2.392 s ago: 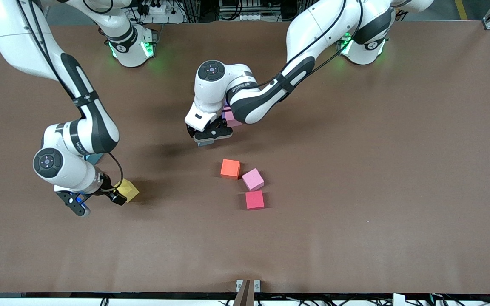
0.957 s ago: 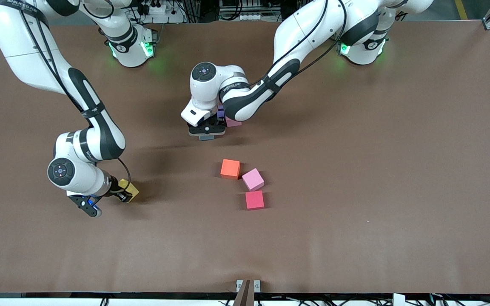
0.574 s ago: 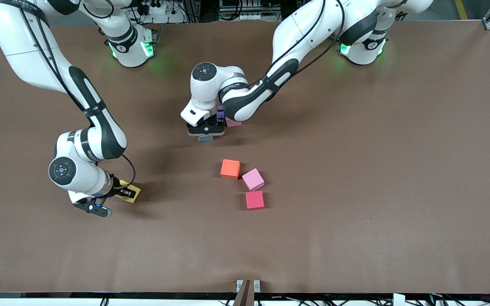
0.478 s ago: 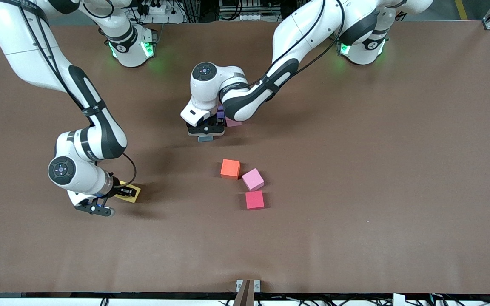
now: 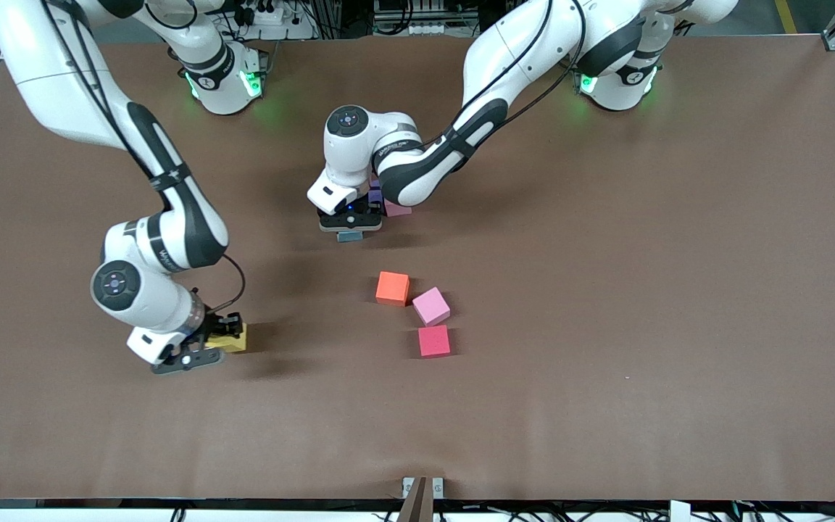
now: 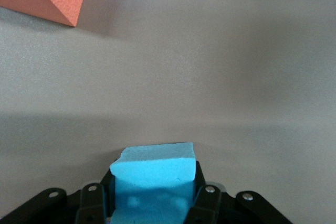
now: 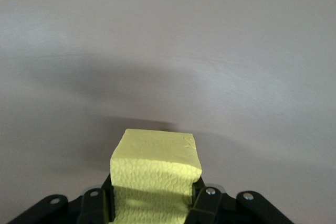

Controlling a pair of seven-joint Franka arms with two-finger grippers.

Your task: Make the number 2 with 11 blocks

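A yellow foam cube (image 7: 155, 174) and a light blue foam cube (image 6: 153, 182). On the brown table (image 5: 606, 290) sit an orange cube (image 5: 393, 288), a pink cube (image 5: 431, 306) and a red cube (image 5: 434, 341).

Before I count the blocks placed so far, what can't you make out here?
- Front view: the left arm's forearm hides all but slivers of the purple block and pink block.
- Front view: left end effector covers most of the light blue block.
- Right wrist view: bottom edge cuts off the yellow block.
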